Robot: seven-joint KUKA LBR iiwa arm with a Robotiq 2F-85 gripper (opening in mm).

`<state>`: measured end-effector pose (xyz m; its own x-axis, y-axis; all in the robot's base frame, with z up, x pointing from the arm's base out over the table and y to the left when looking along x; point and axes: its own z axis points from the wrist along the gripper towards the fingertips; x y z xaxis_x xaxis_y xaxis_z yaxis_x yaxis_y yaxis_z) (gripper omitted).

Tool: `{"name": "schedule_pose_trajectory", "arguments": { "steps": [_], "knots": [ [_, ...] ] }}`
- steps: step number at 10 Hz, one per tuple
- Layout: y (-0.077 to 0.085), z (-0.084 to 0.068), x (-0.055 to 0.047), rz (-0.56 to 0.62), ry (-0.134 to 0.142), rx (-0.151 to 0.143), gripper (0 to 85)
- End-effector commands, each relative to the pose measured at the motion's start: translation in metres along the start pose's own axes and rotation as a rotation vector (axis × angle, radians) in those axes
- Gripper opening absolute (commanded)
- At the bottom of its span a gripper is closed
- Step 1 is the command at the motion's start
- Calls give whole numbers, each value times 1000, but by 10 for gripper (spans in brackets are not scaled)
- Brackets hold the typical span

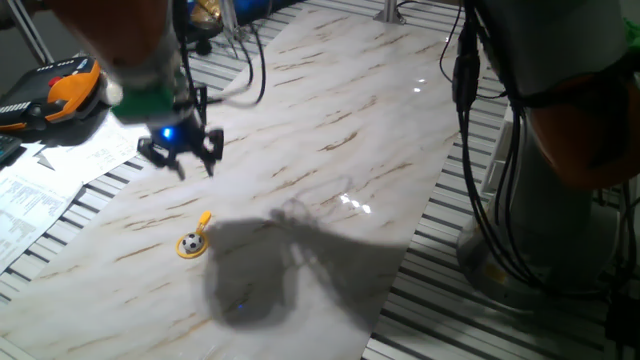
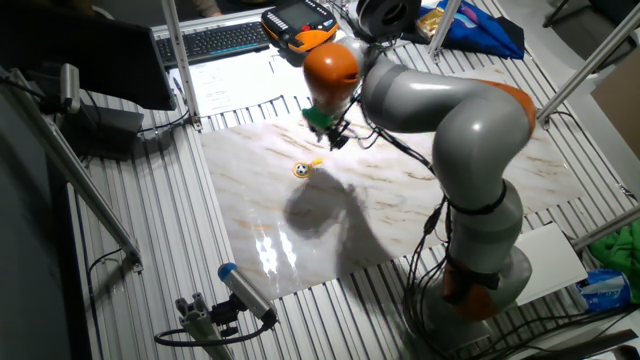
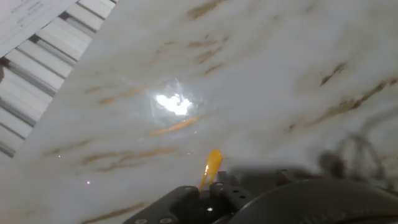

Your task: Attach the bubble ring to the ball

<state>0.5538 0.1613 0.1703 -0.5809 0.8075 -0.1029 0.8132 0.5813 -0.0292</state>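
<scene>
The tiny black-and-white ball (image 1: 190, 244) lies on the marble board (image 1: 330, 130), inside the loop of the yellow-orange bubble ring (image 1: 197, 234), whose stubby handle points away to the upper right. Both also show in the other fixed view: ball (image 2: 301, 171), ring (image 2: 310, 165). My gripper (image 1: 192, 165) hangs above the board, up and to the left of them, with its fingers spread and nothing between them. It also shows in the other fixed view (image 2: 336, 138). In the hand view only the ring's handle (image 3: 211, 167) shows, above the dark gripper body; the ball is hidden.
An orange-and-black teach pendant (image 1: 55, 92) and printed papers (image 1: 30, 200) lie left of the board. Slatted metal table (image 1: 440, 280) surrounds it. The arm's base (image 2: 478, 270) and cables (image 1: 490, 170) stand to the right. A keyboard (image 2: 215, 40) is behind.
</scene>
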Motion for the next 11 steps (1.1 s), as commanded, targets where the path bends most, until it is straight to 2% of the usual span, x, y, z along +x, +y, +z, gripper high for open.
{"name": "schedule_pose_trajectory", "arguments": {
  "steps": [1, 4, 5, 7, 9, 11],
  "knots": [
    [-7, -22, -8, -433, -13, -41, 340],
    [-26, -47, -30, -567, -7, -59, 340],
    [-31, -51, -34, -598, -19, -67, 340],
    [-33, -54, -36, -642, -47, -67, 340],
    [-36, -62, -39, -663, -60, -69, 340],
    [-38, -64, -43, -674, -67, -70, 340]
  ]
}}
